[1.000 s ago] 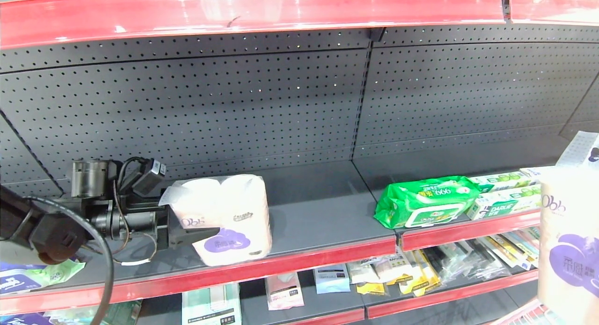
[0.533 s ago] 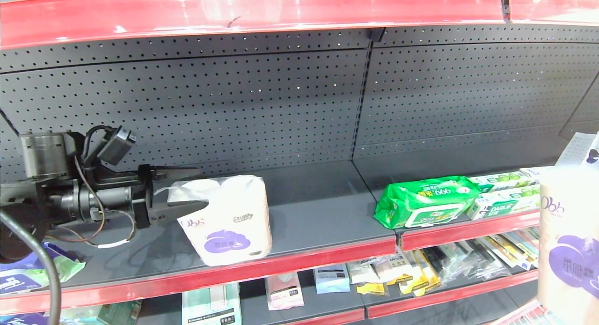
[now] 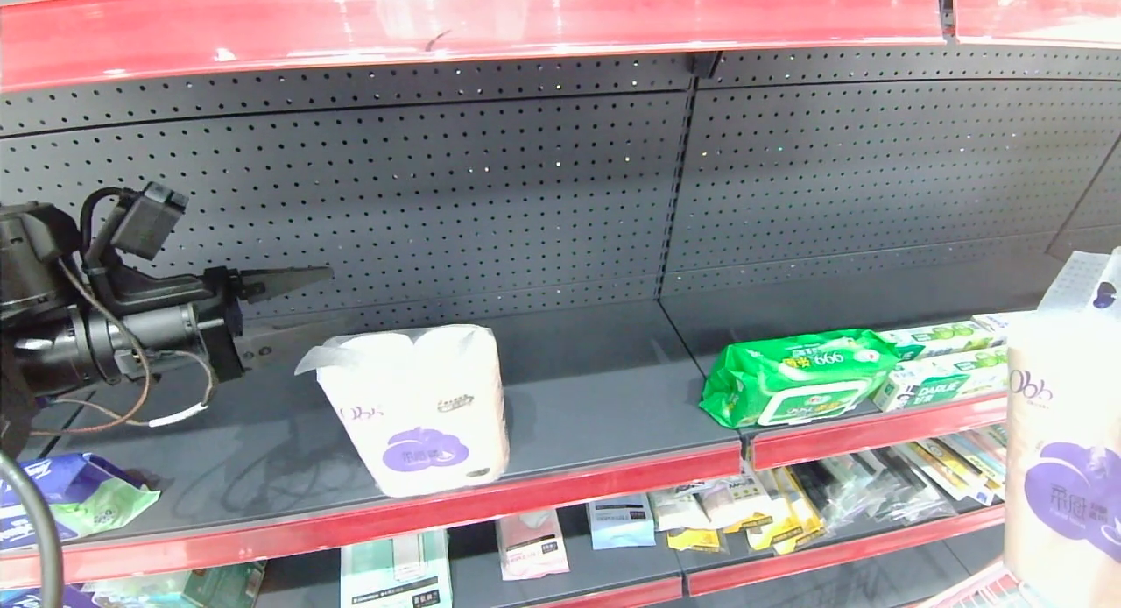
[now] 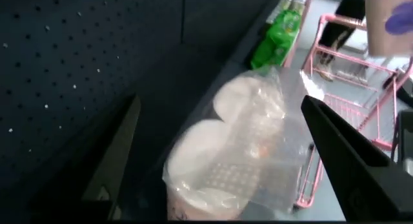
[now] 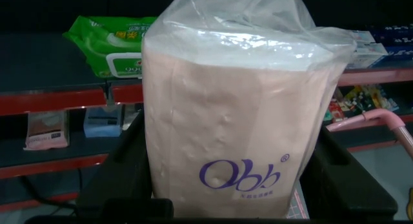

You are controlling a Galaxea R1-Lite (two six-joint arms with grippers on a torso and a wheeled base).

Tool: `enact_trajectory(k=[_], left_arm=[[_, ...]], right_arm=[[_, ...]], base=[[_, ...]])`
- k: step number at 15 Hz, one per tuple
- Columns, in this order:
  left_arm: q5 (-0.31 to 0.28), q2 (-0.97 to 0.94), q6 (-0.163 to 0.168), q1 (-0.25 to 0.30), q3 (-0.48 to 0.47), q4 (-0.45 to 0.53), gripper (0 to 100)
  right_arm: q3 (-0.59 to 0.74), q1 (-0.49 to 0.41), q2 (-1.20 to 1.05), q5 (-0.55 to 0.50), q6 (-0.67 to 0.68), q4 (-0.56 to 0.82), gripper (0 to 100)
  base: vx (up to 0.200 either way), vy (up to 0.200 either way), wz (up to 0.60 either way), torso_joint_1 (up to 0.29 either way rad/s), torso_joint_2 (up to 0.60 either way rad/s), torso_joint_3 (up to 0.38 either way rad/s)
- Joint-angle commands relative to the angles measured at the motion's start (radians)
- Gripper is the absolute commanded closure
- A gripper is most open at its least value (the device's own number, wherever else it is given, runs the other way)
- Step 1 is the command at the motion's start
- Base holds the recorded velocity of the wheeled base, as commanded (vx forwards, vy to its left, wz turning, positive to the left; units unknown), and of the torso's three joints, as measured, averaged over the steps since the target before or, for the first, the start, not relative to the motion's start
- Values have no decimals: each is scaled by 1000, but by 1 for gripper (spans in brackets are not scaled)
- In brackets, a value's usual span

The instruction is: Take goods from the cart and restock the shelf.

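Observation:
A white toilet paper pack (image 3: 420, 406) with a purple label stands upright near the front of the grey shelf (image 3: 595, 415). My left gripper (image 3: 293, 308) hangs open to the left of it and a little higher, not touching it. The left wrist view shows this pack (image 4: 239, 146) ahead, with the open fingers (image 4: 119, 156) wide on either side. At the far right, off the shelf, a second toilet paper pack (image 3: 1064, 450) is held upright by my right gripper (image 5: 232, 185), which is shut on this pack (image 5: 232, 108).
A green wet-wipes pack (image 3: 797, 376) and toothpaste boxes (image 3: 946, 363) lie on the shelf to the right. A blue-green packet (image 3: 79, 494) lies at the left end. Small goods fill the lower shelf (image 3: 701, 512). The pink cart (image 4: 361, 88) stands at the right.
My left gripper has pulled back to the left and risen, coming off the toilet paper pack, which stays standing on the shelf. The right arm and its pack have hardly moved.

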Motion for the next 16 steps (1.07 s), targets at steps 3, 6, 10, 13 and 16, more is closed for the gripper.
enact_trajectory(k=[3, 6, 10, 13, 16], left_arm=[[185, -17, -75, -1, 8, -56, 0], [654, -23, -75, -37, 62, -59, 0], [1332, -33, -86, -59, 68, -68, 0], [1105, -244, -102, -59, 224, -44, 0], [815, -695, -52, -59, 408, 243, 0]], right_arm=[[-1, 0, -1, 0, 0, 0, 100], [-4, 1, 2, 6, 0, 0, 100], [-7, 4, 16, 12, 14, -2, 100], [-12, 12, 22, 55, 12, -7, 100], [-30, 9, 82, 98, 7, -102, 100]], base=[[0, 0, 0, 0, 0, 0], [0, 0, 0, 0, 0, 0], [0, 0, 0, 0, 0, 0], [0, 0, 0, 0, 0, 0], [0, 0, 0, 0, 0, 0]])
